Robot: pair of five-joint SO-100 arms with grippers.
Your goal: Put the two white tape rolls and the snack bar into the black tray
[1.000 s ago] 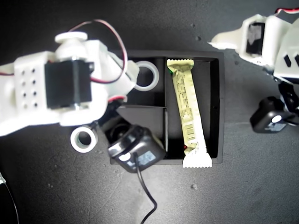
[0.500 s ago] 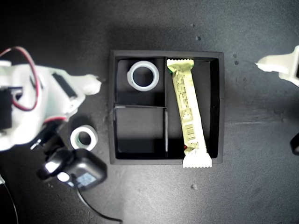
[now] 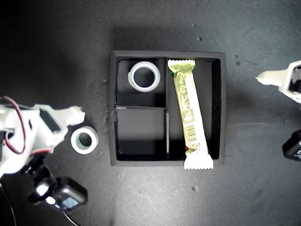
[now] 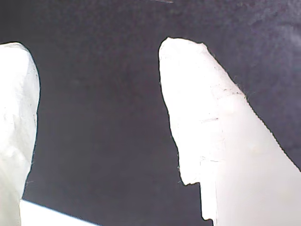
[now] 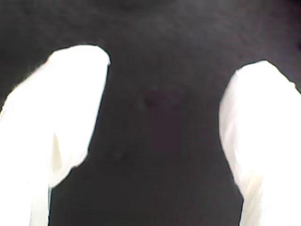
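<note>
Up close: my first gripper (image 4: 99, 70) spread apart, white fingers (image 4: 221, 141) released, nothing but bare dark tabletop (image 4: 103, 141) in the gap. Same for my second gripper (image 5: 176, 61): parted wide, holding nothing, only dark surface between. Cannot tell from either wrist view which arm is which outside.

Further out, at the exterior view's left: a white arm with red wiring (image 3: 28, 132), its tip just beside the loose small white ring-shaped tape roll with the greenish-grey core (image 3: 84, 140). Close, but apparently not touching. Lies flat on the tabletop, outside the large square black tray with raised walls (image 3: 112, 108), just beside the wall on the exterior view's left.

Inside the tray: the second white tape roll (image 3: 145, 76) flat in one small compartment; the other small compartment bare. In the long compartment, the long narrow snack bar in its pale yellow-green and white wrapper (image 3: 189, 113), slightly slanted, one crimped end riding over the tray wall.

Farthest, at the exterior view's right edge: another white arm (image 3: 287, 80), well apart from everything.

Judged about two thirds done: one roll and the bar placed, one roll left to grasp and drop in; perhaps nudging the bar's overhanging end.
</note>
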